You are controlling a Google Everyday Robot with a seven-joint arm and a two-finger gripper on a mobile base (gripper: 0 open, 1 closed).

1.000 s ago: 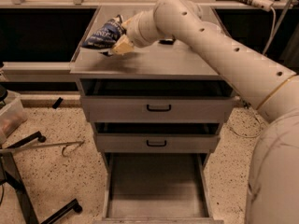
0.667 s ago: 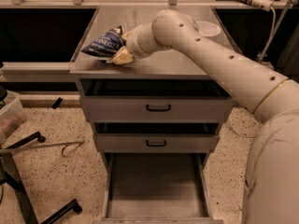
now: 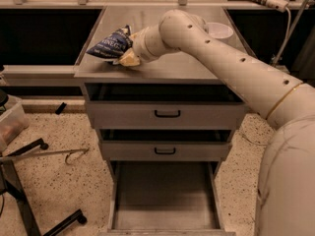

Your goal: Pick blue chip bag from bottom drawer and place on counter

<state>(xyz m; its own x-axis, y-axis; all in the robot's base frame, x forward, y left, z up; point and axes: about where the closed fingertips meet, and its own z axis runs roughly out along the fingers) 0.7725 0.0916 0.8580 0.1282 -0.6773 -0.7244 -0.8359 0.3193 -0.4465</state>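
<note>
The blue chip bag (image 3: 108,45) lies at the front left corner of the counter (image 3: 187,65), its left end reaching the edge. My gripper (image 3: 125,57) is at the bag's right end, low over the counter, and its yellowish fingers (image 3: 130,59) are opening to let go of the bag. My cream arm reaches in from the lower right across the cabinet. The bottom drawer (image 3: 164,193) is pulled out and its grey floor is bare.
A white bowl (image 3: 219,31) sits at the back right of the counter. The two upper drawers with black handles (image 3: 167,114) are slightly ajar. A black stand (image 3: 24,200) and a plastic bin (image 3: 11,122) stand on the floor to the left.
My gripper has moved down a little with the blue chip bag, bringing it to rest at the front left corner of the counter.
</note>
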